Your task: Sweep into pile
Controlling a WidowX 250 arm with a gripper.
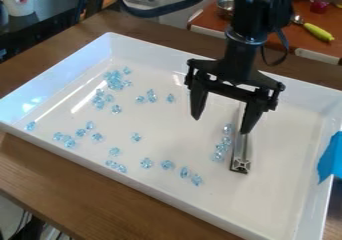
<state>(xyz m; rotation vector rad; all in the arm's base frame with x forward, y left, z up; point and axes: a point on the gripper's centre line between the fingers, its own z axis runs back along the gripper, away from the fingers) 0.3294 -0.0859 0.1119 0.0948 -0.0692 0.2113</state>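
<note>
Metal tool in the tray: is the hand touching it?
Cannot tell: in the camera view, the hand overlaps the metal tool, hiding any contact or gap.

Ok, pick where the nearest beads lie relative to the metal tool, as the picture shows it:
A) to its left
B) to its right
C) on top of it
A: a short column of beads runs along the metal tool's left side.

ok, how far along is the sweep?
Early, I'd say. Done: at most one clump of blue gems toward the far corner of the tray. In progress: nothing gripped; hand open by the metal tool. Left: gems scattered mid-tray and nearside.
</note>
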